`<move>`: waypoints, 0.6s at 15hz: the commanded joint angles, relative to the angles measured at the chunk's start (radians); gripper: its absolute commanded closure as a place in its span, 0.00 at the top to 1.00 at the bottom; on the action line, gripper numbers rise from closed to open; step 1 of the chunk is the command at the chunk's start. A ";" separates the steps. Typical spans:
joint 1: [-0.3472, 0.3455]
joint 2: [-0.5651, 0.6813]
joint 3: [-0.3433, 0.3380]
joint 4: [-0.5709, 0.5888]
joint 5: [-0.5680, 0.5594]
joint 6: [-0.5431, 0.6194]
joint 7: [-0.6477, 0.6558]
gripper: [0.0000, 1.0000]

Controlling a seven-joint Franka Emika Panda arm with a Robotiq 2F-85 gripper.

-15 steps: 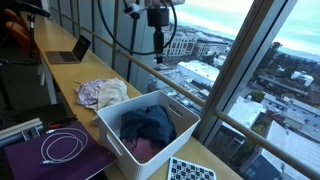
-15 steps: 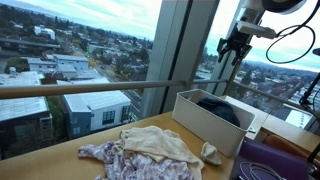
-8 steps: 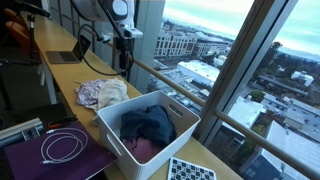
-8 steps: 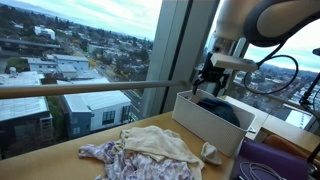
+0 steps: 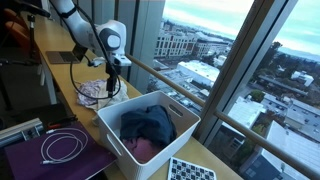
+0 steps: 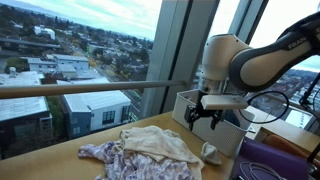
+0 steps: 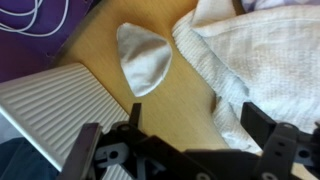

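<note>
My gripper [image 7: 198,128] is open and holds nothing. It hangs low over the wooden table [image 7: 180,95], between the white bin [image 7: 55,105] and a pile of clothes. Its left finger [image 7: 135,115] is over bare wood and its right finger [image 7: 262,122] is over the edge of a cream towel [image 7: 265,60]. A small white folded cloth [image 7: 143,58] lies just ahead of the jaws. In the first exterior view the gripper [image 5: 112,86] [image 6: 203,116] hovers above the clothes pile [image 5: 100,94] [image 6: 150,148], beside the bin [image 5: 148,128] [image 6: 215,120].
The bin holds dark blue clothing [image 5: 147,123]. A purple mat [image 5: 50,155] with a coiled white cable [image 5: 62,147] lies near the bin. A laptop [image 5: 70,50] stands farther along the table. A window rail [image 6: 80,89] and glass run along the table's far side.
The arm has swung down from high beside the window to just above the table between bin and clothes pile. The jaws have spread wider.
</note>
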 commanded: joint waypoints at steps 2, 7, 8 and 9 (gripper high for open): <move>0.005 0.051 -0.037 -0.049 0.039 0.058 -0.011 1.00; 0.009 0.119 -0.055 -0.064 0.077 0.097 -0.018 1.00; 0.011 0.129 -0.059 -0.065 0.083 0.105 -0.017 1.00; 0.011 0.138 -0.062 -0.067 0.088 0.110 -0.018 0.85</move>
